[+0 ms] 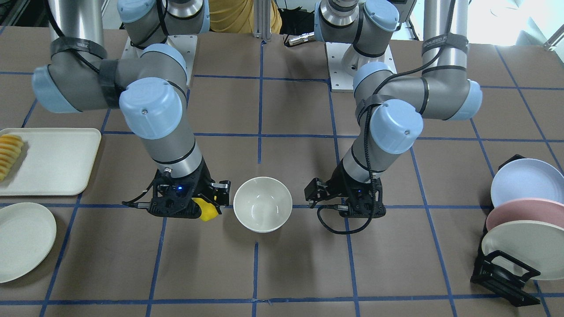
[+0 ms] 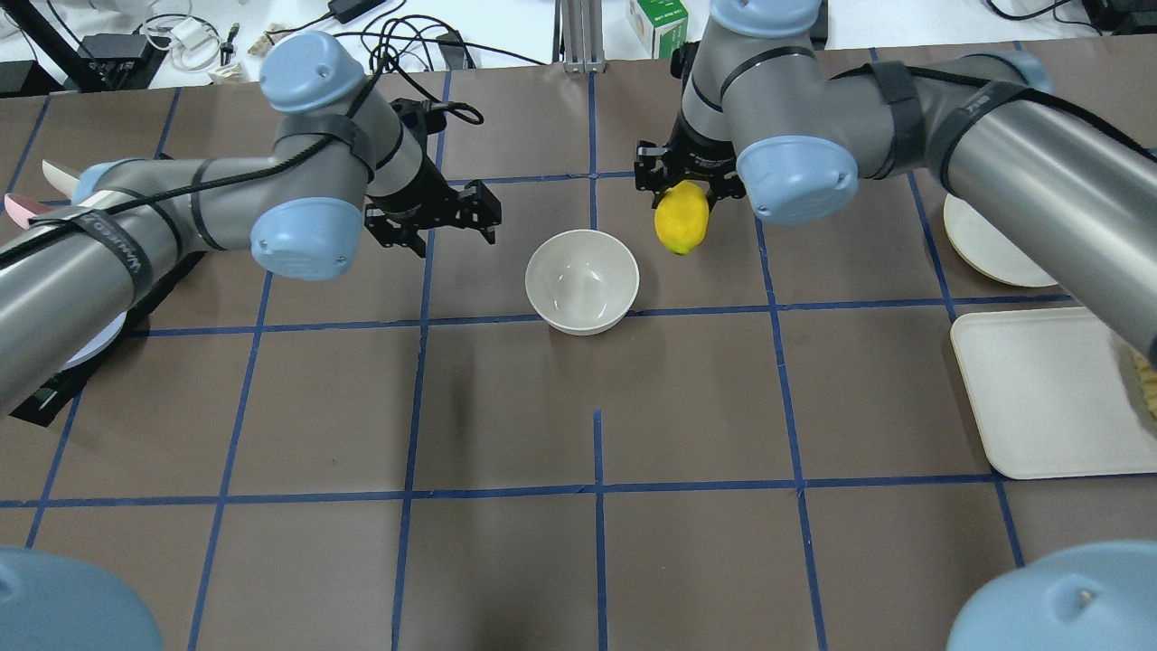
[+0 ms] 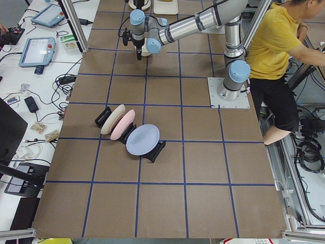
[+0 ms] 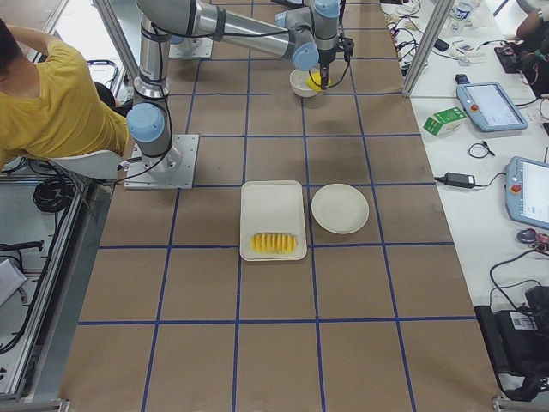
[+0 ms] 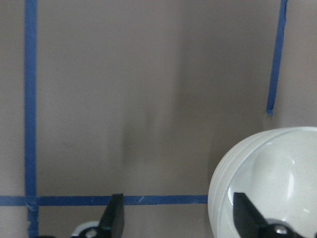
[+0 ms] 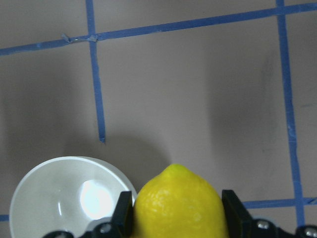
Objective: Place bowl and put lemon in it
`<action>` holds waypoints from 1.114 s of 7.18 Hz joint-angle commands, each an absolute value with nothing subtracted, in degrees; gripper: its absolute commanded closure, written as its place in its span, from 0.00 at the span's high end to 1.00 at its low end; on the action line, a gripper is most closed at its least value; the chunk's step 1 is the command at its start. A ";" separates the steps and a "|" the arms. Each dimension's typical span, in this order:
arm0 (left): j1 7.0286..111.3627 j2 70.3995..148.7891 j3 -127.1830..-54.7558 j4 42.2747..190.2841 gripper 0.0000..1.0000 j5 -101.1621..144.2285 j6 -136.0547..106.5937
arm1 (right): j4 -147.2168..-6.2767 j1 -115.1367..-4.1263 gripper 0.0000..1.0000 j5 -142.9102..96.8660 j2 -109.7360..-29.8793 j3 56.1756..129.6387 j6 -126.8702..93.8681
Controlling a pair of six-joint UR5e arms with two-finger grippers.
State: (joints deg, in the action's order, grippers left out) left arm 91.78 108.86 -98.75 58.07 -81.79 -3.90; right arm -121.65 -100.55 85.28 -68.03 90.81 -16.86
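The off-white bowl [image 1: 262, 204] stands upright and empty on the brown table, between the two grippers; it also shows in the overhead view [image 2: 582, 280]. My right gripper [image 2: 687, 194] is shut on the yellow lemon [image 2: 681, 217] and holds it above the table just beside the bowl's rim. In the right wrist view the lemon [image 6: 178, 203] sits between the fingers, with the bowl [image 6: 64, 193] at lower left. My left gripper [image 2: 443, 221] is open and empty on the bowl's other side. The left wrist view shows the bowl [image 5: 277, 178] by one fingertip.
A cream tray [image 1: 57, 163] with a ridged bread roll and a cream plate [image 1: 22, 240] lie on my right side. A black rack with three plates [image 1: 520, 229] stands on my left side. Blue tape lines grid the table.
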 commanded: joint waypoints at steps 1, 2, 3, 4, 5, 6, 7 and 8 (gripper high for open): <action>89.65 103.64 -98.09 64.13 1.00 -89.36 3.58 | -124.70 -103.26 0.00 84.99 -65.84 90.79 -20.83; 88.43 102.49 -97.91 65.03 1.00 -89.47 5.26 | -126.11 -104.92 0.00 85.08 -64.70 90.79 -22.66; 86.59 101.78 -97.65 65.47 1.00 -89.04 7.54 | -128.73 -106.86 0.00 85.08 -63.03 90.70 -25.81; 85.70 101.43 -97.65 66.09 1.00 -88.95 7.73 | -129.98 -107.74 0.00 85.08 -61.71 90.70 -28.80; 85.78 100.82 -97.73 66.70 1.00 -88.95 7.73 | -130.25 -108.45 0.00 85.08 -61.26 90.79 -29.87; 85.69 100.11 -97.65 67.49 1.00 -88.95 7.73 | -130.17 -108.54 0.00 84.99 -61.17 91.14 -29.97; 85.69 99.67 -97.82 68.28 1.00 -88.95 7.73 | -130.08 -108.63 0.00 84.99 -61.17 91.40 -30.06; 85.69 99.58 -98.00 68.46 1.00 -88.86 7.73 | -130.08 -109.50 0.02 84.90 -60.91 91.49 -30.15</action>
State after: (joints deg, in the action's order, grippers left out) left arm 85.73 99.91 -97.82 67.95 -88.92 7.72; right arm -130.07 -108.77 84.98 -61.16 91.30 -29.95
